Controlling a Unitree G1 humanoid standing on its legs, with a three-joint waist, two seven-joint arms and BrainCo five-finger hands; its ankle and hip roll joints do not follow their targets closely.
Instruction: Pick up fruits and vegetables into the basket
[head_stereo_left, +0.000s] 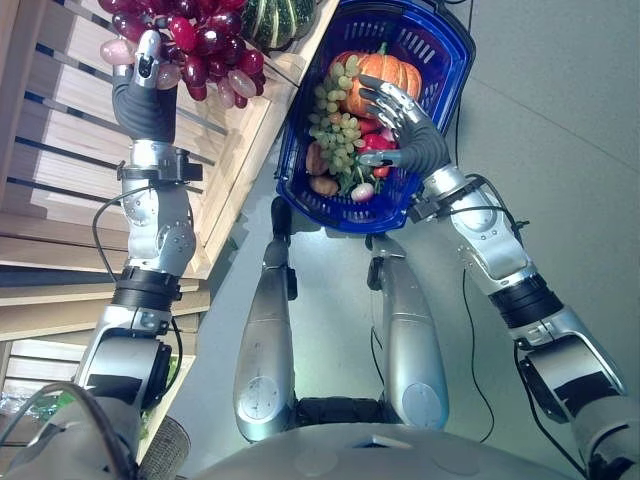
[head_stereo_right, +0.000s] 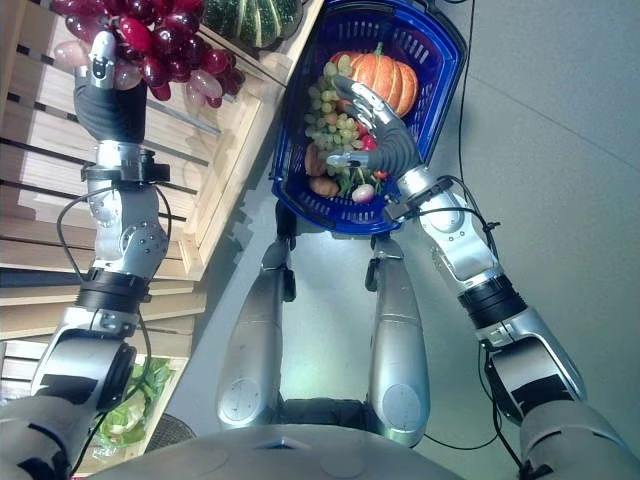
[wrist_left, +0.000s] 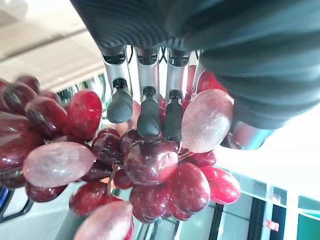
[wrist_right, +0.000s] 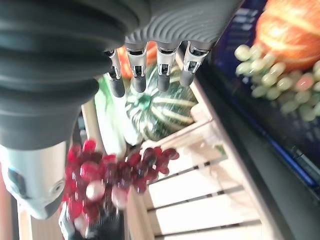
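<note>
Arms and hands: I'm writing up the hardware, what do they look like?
Both arms are silver-grey shells with black joint bands and thin black cables. The left hand and right hand have silver fingers with dark tips, and dark ribbed covers over hand-back and wrist.

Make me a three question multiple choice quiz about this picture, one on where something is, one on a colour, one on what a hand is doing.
1. Where is the orange pumpkin?
A. in the blue basket
B. on the wooden shelf
C. on the floor

2. What colour are the grapes at the left hand?
A. green
B. dark red
C. black

3. What is the right hand doing?
A. gripping the basket's rim
B. holding a pumpkin
C. hanging open above the basket's load

Answers: 1 A, it lies inside the basket with green grapes. 2 B, red ones lie round its fingers. 3 C, its fingers are spread and hold nothing.
</note>
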